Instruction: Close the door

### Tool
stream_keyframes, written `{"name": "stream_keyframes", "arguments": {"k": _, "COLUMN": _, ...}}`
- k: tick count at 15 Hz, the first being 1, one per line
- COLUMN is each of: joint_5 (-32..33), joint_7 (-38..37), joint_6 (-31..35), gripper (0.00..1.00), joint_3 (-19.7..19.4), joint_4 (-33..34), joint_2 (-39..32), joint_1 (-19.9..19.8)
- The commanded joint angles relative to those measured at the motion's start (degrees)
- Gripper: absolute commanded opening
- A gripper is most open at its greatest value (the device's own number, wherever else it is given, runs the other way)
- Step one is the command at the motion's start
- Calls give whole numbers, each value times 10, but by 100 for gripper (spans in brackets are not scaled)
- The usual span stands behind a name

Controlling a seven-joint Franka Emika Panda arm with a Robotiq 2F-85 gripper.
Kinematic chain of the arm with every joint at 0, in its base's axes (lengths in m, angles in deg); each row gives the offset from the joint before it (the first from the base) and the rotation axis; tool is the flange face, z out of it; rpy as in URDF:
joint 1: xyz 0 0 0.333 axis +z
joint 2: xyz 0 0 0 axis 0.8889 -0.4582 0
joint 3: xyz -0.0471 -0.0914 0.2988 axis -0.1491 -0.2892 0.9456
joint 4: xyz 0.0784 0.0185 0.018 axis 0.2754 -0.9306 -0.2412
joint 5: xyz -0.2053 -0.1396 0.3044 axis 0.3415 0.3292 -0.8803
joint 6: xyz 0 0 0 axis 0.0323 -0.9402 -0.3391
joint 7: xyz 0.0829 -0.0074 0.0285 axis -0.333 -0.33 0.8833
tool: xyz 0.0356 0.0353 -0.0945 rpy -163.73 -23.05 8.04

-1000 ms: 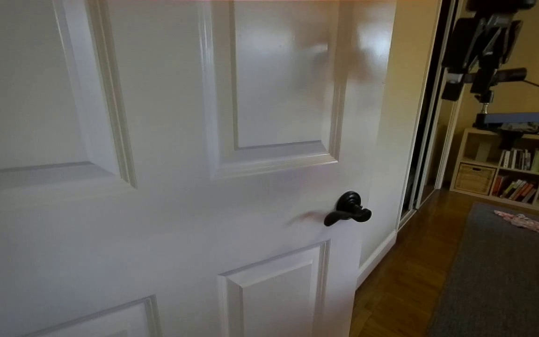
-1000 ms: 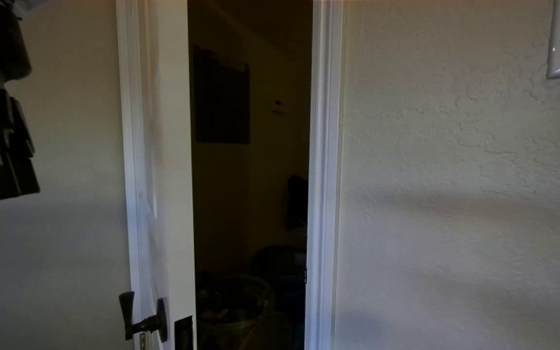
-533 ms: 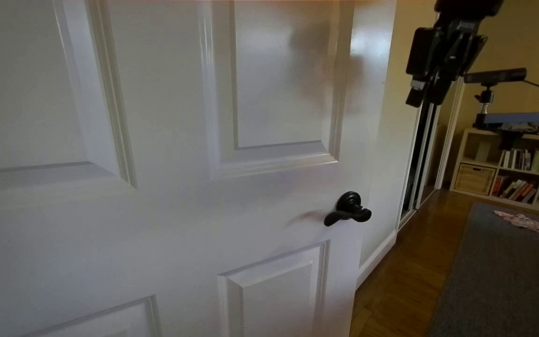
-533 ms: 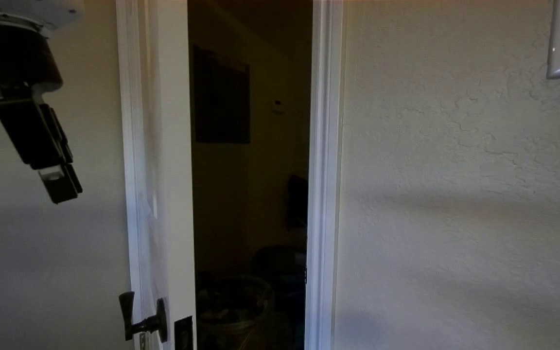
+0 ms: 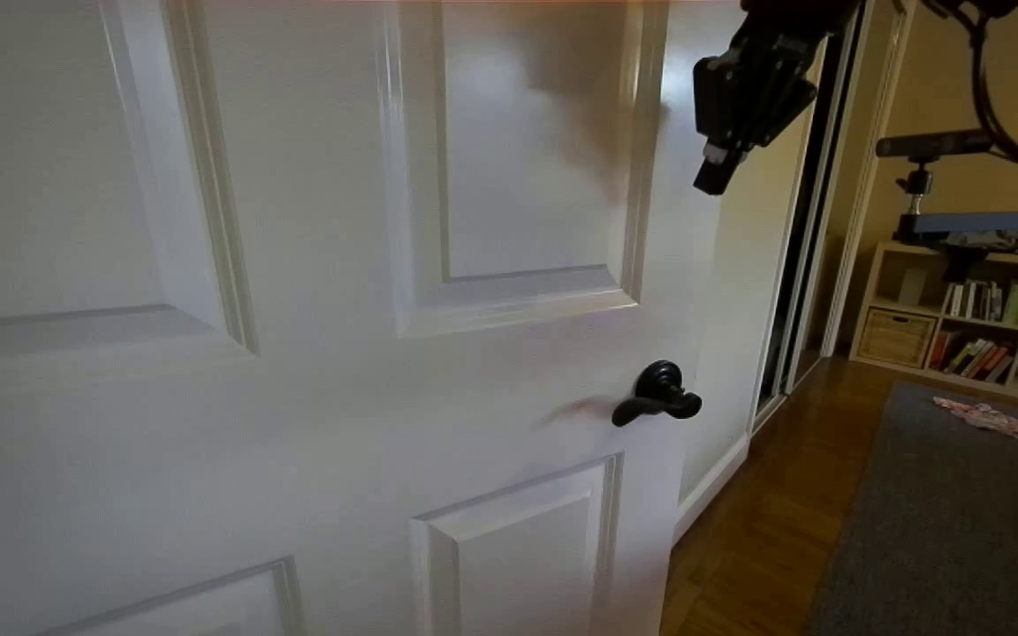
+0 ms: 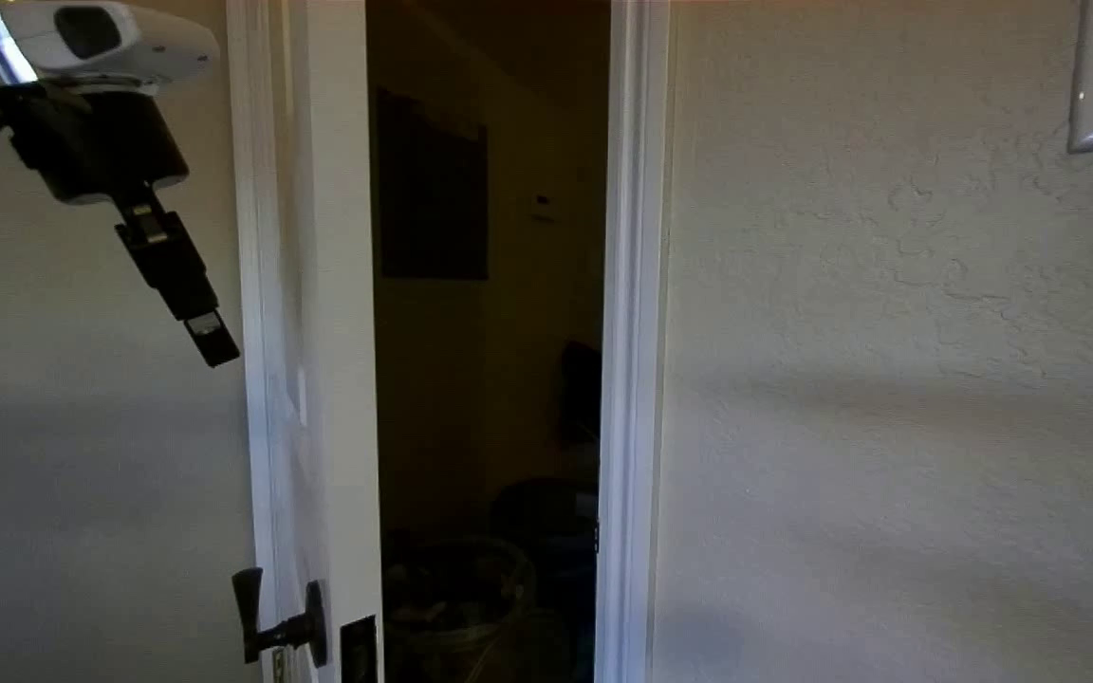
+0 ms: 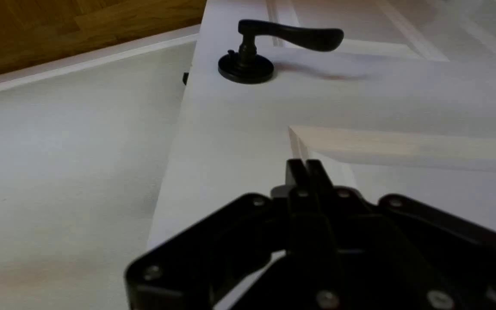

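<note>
Above black handle [image 5: 661, 396] | 2 fingers [image 7: 296, 174] narrowed tip-to-tip | white door [image 5: 332, 389] ajar | book spines [image 5: 976, 301] illegible

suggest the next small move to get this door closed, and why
I'd probably ease the shut tool against the door above its lever handle and push gently: in an exterior view the door stands apart from the frame, and the tool seems not to touch the door.
</note>
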Motion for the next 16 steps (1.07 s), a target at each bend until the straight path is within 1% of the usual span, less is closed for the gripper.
{"name": "stream_keyframes", "arguments": {"k": 1, "joint_5": 44, "joint_7": -37, "joint_6": 27, "gripper": 0, "joint_3": -3, "joint_4": 36, "joint_2": -50, "joint_1": 1}}
{"name": "stream_keyframes", "arguments": {"k": 2, "joint_5": 58, "joint_7": -43, "joint_6": 32, "gripper": 3, "joint_3": -6, "joint_4": 47, "joint_2": -65, "joint_1": 1}}
{"name": "stream_keyframes", "arguments": {"k": 5, "joint_5": 91, "joint_7": -63, "joint_6": 31, "gripper": 6, "joint_3": -18, "joint_4": 72, "joint_2": -96, "joint_1": 8}}
{"name": "stream_keyframes", "arguments": {"k": 6, "joint_5": 104, "joint_7": -69, "joint_6": 31, "gripper": 4, "joint_3": -23, "joint_4": 80, "joint_2": -106, "joint_1": 10}}
{"name": "stream_keyframes", "arguments": {"k": 12, "joint_5": 159, "joint_7": -83, "joint_6": 28, "gripper": 4, "joint_3": -46, "joint_4": 135, "joint_2": -155, "joint_1": 20}}
{"name": "stream_keyframes", "arguments": {"k": 16, "joint_5": 167, "joint_7": -83, "joint_6": 34, "gripper": 4, "joint_3": -72, "joint_4": 180, "joint_2": -194, "joint_1": 32}}
